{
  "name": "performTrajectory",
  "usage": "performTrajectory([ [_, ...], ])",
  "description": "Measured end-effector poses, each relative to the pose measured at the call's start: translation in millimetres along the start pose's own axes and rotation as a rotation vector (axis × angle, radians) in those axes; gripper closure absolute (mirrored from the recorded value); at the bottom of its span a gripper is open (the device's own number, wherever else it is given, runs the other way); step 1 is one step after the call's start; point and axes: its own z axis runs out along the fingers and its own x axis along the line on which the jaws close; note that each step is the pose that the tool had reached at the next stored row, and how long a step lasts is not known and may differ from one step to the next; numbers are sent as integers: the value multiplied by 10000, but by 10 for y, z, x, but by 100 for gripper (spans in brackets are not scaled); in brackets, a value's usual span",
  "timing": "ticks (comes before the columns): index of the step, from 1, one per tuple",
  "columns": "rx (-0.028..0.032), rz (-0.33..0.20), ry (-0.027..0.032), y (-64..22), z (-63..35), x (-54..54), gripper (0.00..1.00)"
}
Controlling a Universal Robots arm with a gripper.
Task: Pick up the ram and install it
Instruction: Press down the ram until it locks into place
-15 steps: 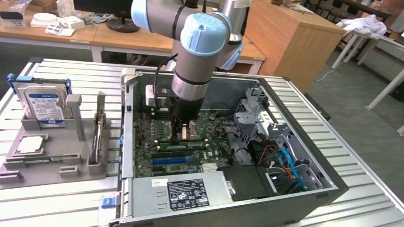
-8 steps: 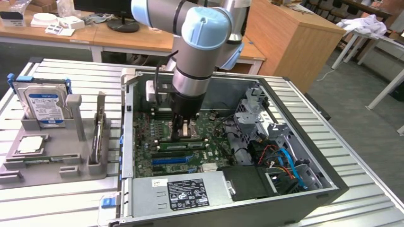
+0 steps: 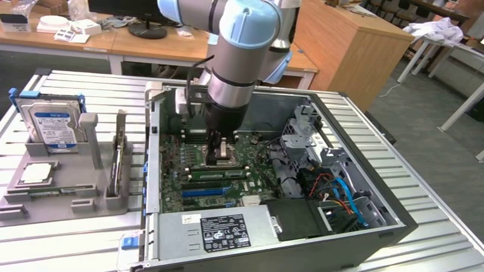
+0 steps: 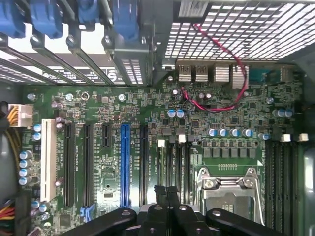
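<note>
Nearby, blue slot (image 4: 125,164), CPU socket (image 4: 230,189).

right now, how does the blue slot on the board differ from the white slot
The blue slot is narrow and longer; the white slot is wider and shorter. The blue slot has black slots on both sides; the white slot ends the row. Both lie parallel on the green board, empty.

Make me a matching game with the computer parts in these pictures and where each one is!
Things:
1. hard drive
2. tool
3. power supply
4. blue slot

Places:
A. on the motherboard, between black slots
B. low over the motherboard, inside the case
C. upright in the grey holder beside the case
D. in the case's near corner, label up

Pairs: 1-C, 2-B, 3-D, 4-A
</note>
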Motion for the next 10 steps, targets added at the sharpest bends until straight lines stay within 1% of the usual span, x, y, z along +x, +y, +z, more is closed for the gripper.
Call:
performTrajectory([
  [4, 0, -1, 0, 2, -81, -2, 89],
  [10, -1, 0, 1, 5, -163, -5, 89],
])
